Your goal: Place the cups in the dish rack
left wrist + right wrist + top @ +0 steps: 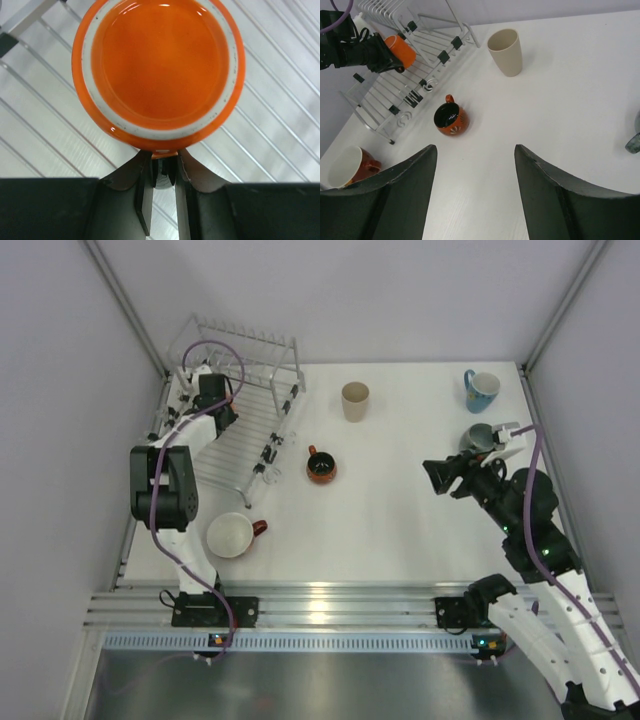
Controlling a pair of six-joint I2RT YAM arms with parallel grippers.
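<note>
White table (390,530), plain grey walls around it. Left gripper (160,167): fingers almost together, pinched on the handle of the orange mug (160,70). The mug's round base faces the wrist camera, with rack wires right behind it. Can't tell if mug and wires touch. That puts it over the dish rack (250,420), far-left corner. Right gripper (475,190): spread wide over the table's right side. Small dark mug (320,468) sits just off the rack's right side. Wide white cup (232,534) is near the rack's near end. Beige tumbler (355,400) stands upright, far middle. Light blue mug (481,390) is in the far-right corner.
</note>
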